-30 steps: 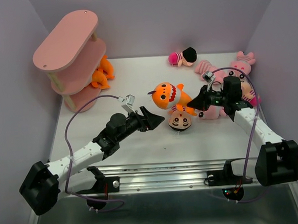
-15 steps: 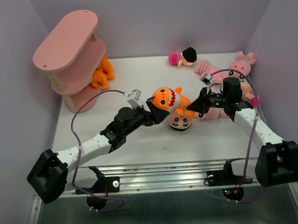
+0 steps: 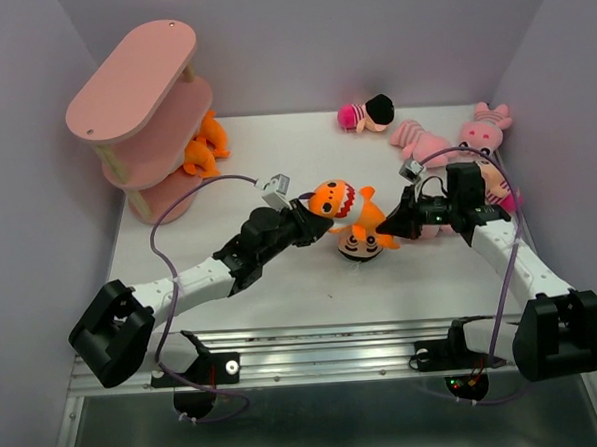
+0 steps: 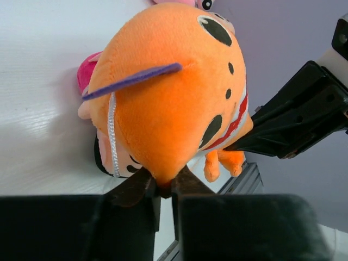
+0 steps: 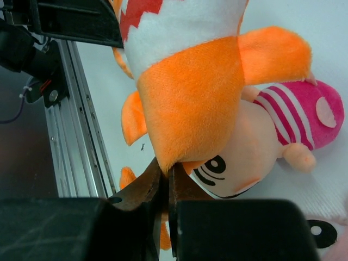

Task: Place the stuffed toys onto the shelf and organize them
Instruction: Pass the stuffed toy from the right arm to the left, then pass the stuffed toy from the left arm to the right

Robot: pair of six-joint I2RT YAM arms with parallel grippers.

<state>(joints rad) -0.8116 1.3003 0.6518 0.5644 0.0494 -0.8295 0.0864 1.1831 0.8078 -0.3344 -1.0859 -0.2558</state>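
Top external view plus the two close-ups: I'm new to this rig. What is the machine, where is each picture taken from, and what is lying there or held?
A left arm and a right arm are bolted at the near edge of the white table, each ending in two fingers. The wide picture looks down from above and behind them. Each close-up comes from a camera on one wrist.

Both arms pinch one orange toothy plush shark: the left fingers at its head end, the right fingers at its tail end. Under it lies a peach-faced plush doll with black hair.

Also there: a pink three-tier oval-board shelf with another orange plush by it, a second doll, and light pink striped plush animals at the back right.
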